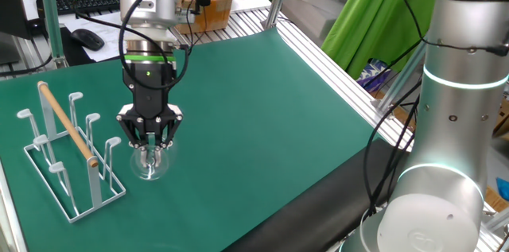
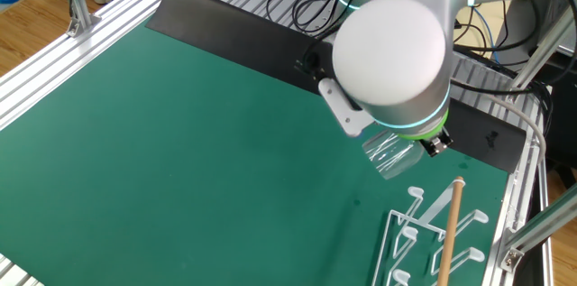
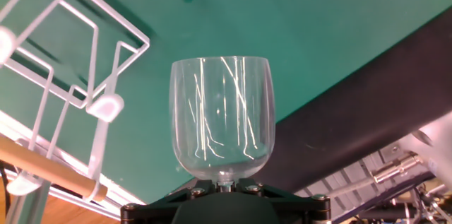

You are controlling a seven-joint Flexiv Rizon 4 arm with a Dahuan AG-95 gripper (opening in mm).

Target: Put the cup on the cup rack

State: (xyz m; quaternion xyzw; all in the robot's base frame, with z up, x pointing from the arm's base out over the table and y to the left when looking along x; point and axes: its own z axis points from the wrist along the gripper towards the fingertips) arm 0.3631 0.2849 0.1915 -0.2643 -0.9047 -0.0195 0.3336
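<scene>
Unmarked cup [image 3: 221, 118] in gripper [image 3: 224, 190]

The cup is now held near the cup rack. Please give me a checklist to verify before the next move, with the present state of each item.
1. The gripper is shut on the cup, at the stem end: ok.
2. The cup is lifted off the green mat: ok, it hangs tilted in the air with its mouth pointing away from the gripper.
3. The cup rack stands upright beside the cup: ok.
4. The pegs are free, no other cup on them: ok.
5. The cup is apart from the wooden rod and the pegs: ok.
6. The cup's mouth is lined up over one peg: not ok, it is off to the rack's side.
</scene>
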